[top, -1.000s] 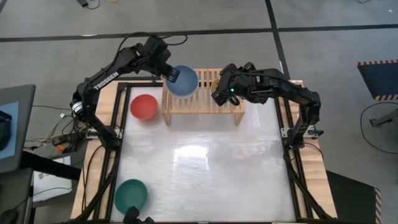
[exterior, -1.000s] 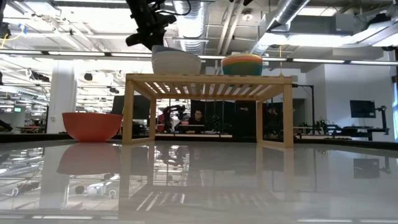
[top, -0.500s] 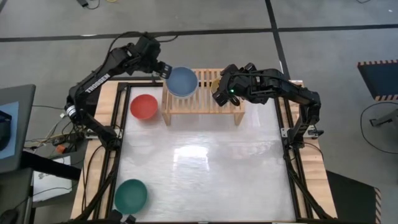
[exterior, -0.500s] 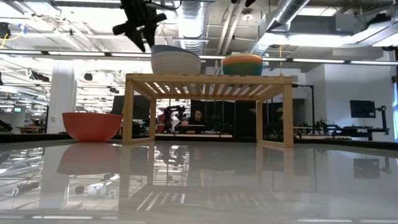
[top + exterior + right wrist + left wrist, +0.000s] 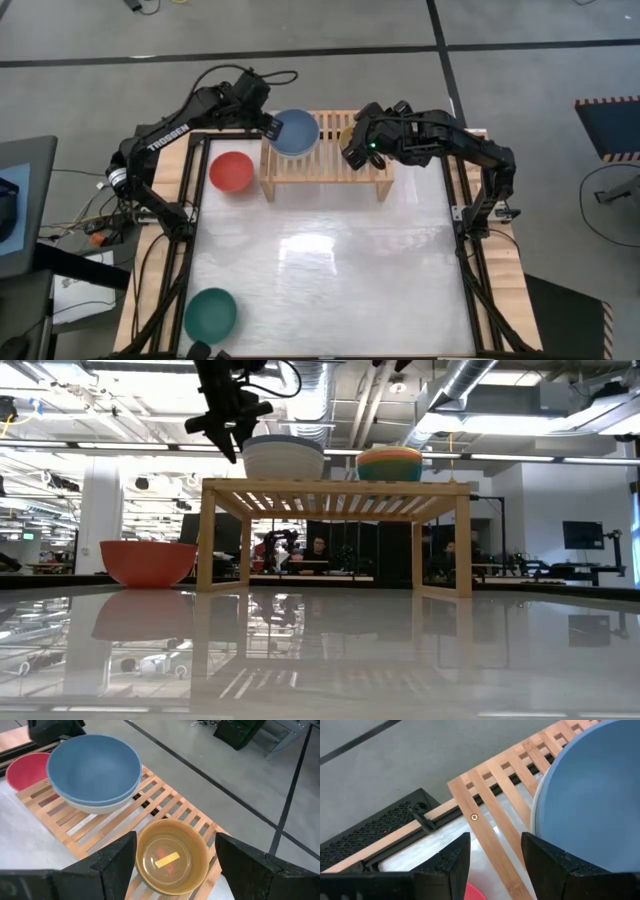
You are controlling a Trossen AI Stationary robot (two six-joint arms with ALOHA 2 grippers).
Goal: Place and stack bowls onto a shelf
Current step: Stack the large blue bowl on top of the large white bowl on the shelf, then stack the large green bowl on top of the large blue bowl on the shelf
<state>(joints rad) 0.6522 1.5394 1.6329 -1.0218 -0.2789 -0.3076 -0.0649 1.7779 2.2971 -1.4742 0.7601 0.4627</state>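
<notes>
The wooden shelf [image 5: 325, 160] stands at the table's far edge. At its left end a blue bowl [image 5: 295, 132] sits nested in a cream bowl [image 5: 284, 460]. At its right end is a stack of smaller bowls [image 5: 389, 463] with the yellow bowl [image 5: 172, 855] on top. My left gripper [image 5: 270, 122] hangs open just left of the blue bowl's rim, above the shelf's left end [image 5: 485, 815]. My right gripper [image 5: 172, 870] hovers open above the yellow bowl, with a finger out to either side of it. A red bowl [image 5: 231, 171] and a dark green bowl [image 5: 211, 313] rest on the table.
The red bowl [image 5: 148, 562] stands on the table just left of the shelf's left leg. The dark green bowl is at the near left corner. The glossy tabletop [image 5: 330, 260] lies between the shelf and the near edge.
My left gripper has opened and let go of the blue bowl's left rim. It drew back toward the table's far left, then came back part of the way. The blue bowl stays nested in the cream bowl on the shelf.
</notes>
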